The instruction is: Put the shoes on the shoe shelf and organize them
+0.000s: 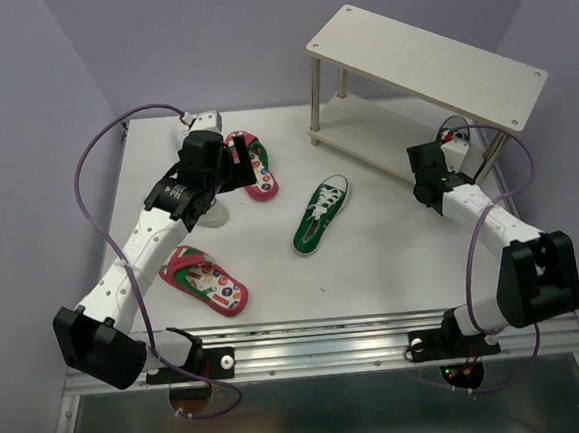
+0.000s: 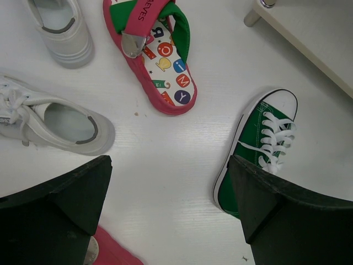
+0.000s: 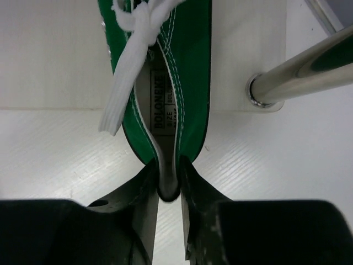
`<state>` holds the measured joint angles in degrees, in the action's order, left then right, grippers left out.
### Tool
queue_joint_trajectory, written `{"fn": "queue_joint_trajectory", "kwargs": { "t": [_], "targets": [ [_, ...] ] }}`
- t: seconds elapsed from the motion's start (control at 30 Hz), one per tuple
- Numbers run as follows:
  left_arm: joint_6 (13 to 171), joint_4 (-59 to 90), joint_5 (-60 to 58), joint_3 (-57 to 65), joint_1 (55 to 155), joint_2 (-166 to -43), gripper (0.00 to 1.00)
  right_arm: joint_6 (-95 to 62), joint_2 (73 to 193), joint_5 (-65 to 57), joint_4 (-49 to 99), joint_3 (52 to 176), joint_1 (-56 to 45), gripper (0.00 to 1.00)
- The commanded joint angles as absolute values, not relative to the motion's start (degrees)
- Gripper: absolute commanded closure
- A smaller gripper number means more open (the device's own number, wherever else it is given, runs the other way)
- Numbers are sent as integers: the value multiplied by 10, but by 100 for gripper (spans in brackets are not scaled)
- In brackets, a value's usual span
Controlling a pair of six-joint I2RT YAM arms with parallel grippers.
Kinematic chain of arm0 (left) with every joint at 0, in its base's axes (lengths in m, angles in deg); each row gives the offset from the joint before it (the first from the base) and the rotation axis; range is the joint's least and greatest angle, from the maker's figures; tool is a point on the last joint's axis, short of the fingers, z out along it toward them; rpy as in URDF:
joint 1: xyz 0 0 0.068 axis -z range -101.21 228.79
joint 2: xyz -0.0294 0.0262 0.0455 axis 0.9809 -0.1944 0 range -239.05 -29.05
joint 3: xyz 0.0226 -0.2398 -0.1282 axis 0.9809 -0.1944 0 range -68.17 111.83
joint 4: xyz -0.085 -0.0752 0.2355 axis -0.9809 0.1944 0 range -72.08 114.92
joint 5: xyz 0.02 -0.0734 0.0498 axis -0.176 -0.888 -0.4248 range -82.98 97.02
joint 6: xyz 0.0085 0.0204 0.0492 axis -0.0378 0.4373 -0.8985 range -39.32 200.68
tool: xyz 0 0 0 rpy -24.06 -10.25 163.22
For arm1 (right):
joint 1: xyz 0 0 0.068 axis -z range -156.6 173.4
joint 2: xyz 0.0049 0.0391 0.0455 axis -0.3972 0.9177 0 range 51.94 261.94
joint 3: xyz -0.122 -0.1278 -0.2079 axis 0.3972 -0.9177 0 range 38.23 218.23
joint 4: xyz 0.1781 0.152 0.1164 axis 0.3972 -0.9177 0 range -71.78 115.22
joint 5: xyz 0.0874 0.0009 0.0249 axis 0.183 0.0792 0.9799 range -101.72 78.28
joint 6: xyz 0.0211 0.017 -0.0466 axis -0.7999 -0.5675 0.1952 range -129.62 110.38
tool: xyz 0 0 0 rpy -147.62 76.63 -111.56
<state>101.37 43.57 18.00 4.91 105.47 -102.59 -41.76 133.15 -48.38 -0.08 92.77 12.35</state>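
Ahead of my left tool (image 2: 170, 165), a flip-flop (image 2: 160, 61) lies on the tabletop (image 2: 182, 138), with a plain sneaker (image 2: 55, 121) to the left and a lace-up sneaker (image 2: 256, 149) to the right. Ahead of my right tool (image 3: 168, 176), another laced sneaker (image 3: 182, 66) lies on the shelf's lower board (image 3: 55, 55), its heel between my fingers and a shelf post (image 3: 298, 72) to the right.

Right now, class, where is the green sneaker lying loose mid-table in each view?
Top external: green sneaker central on the table.
Left wrist: green sneaker at right, mid-height.
Right wrist: not in it; right gripper holds the other green sneaker.
Shared landmark: shoe shelf, in all three.
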Motion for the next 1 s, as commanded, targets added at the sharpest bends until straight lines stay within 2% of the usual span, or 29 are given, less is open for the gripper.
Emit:
{"fn": "queue_joint_trajectory", "kwargs": {
  "t": [0.0, 0.03, 0.07, 0.13, 0.17, 0.2, 0.37, 0.57, 0.8, 0.97],
  "targets": [
    [1018, 434, 195, 40, 1059, -1003, 2, -423, 1275, -529, 42, 932, 130, 72],
    [1021, 433, 196, 39, 1059, -1002, 2, -419, 1270, -519, 39, 931, 130, 69],
    [1022, 433, 196, 36, 1059, -1002, 2, -417, 1265, -514, 36, 931, 130, 62],
    [1025, 432, 195, 31, 1059, -1001, 2, -418, 1257, -503, 26, 933, 130, 57],
    [1025, 431, 195, 29, 1059, -1000, 2, -418, 1250, -493, 14, 934, 130, 48],
    [1025, 431, 195, 28, 1059, -1001, 2, -418, 1246, -487, 9, 936, 130, 43],
    [1022, 438, 212, 14, 1068, -994, 2, -417, 1216, -420, -25, 943, 130, 27],
    [1030, 461, 222, -4, 1109, -991, 2, -427, 1168, -367, -76, 940, 130, 2],
    [1070, 463, 235, -35, 1234, -1010, 2, -430, 1100, -354, -132, 945, 130, 0],
    [1075, 405, 221, -57, 1283, -1045, 2, -427, 1085, -372, -152, 968, 130, 0]
  ]
}}
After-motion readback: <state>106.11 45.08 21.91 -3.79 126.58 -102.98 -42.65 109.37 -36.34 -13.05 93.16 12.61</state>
